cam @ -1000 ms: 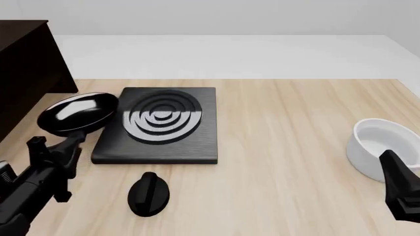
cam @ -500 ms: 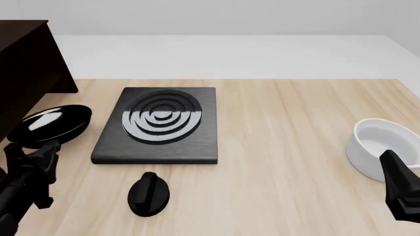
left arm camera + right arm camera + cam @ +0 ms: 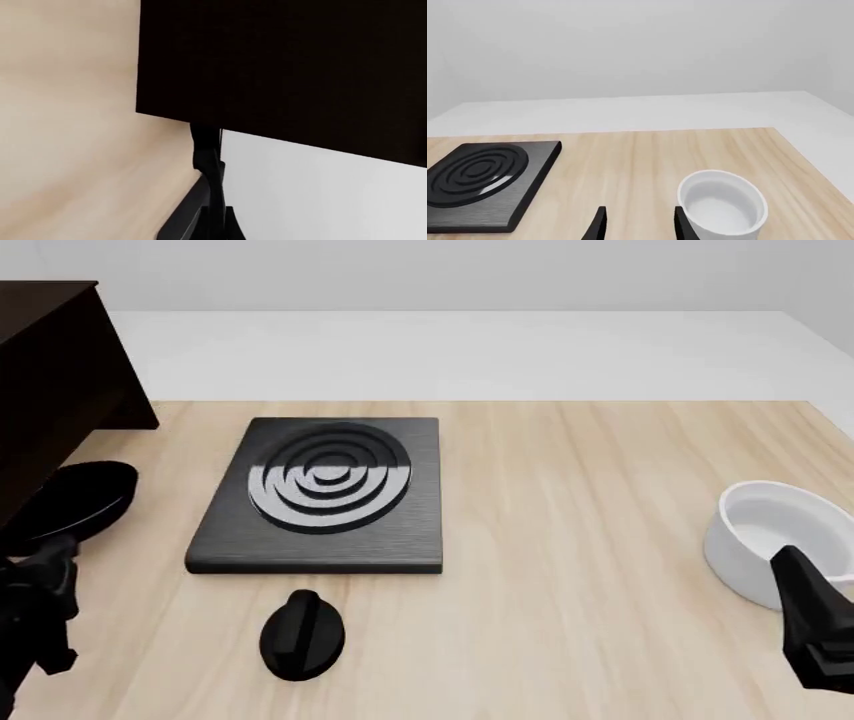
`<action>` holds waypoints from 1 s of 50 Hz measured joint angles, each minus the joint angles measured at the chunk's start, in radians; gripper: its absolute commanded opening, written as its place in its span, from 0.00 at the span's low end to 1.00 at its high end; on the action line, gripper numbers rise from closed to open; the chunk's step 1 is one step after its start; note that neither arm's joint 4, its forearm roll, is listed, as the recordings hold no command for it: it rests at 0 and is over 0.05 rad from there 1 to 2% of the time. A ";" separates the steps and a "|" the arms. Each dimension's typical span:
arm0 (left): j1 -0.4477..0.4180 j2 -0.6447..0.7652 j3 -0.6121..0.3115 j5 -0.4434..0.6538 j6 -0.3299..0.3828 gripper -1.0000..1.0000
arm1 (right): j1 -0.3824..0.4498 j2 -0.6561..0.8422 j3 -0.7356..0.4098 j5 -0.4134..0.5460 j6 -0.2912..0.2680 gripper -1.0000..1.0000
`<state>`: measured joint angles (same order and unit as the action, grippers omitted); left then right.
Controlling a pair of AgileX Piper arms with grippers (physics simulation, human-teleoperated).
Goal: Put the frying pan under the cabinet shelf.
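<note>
At the table's left edge, the left gripper clamps the glossy black frying pan's handle beside the dark brown wooden cabinet; the right gripper hangs parted, empty.

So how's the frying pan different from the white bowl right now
The frying pan is black and shallow, at the table's left edge, partly under the dark cabinet shelf. The white bowl is deep and stands in the open at the right edge. Both are round.
</note>
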<state>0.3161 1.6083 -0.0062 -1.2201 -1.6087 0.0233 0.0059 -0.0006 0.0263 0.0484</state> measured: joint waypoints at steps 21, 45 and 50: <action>0.120 0.020 -0.005 0.000 0.015 0.00 | 0.006 0.006 0.000 0.000 -0.005 1.00; 0.180 0.051 -0.063 0.029 0.037 0.00 | 0.016 0.031 0.000 -0.017 -0.006 1.00; 0.182 0.063 -0.086 0.047 0.048 0.00 | 0.016 0.033 0.000 -0.019 -0.007 1.00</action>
<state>0.4985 1.6708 -0.0919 -1.1730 -1.5603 0.0397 0.0393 -0.0003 0.0073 0.0412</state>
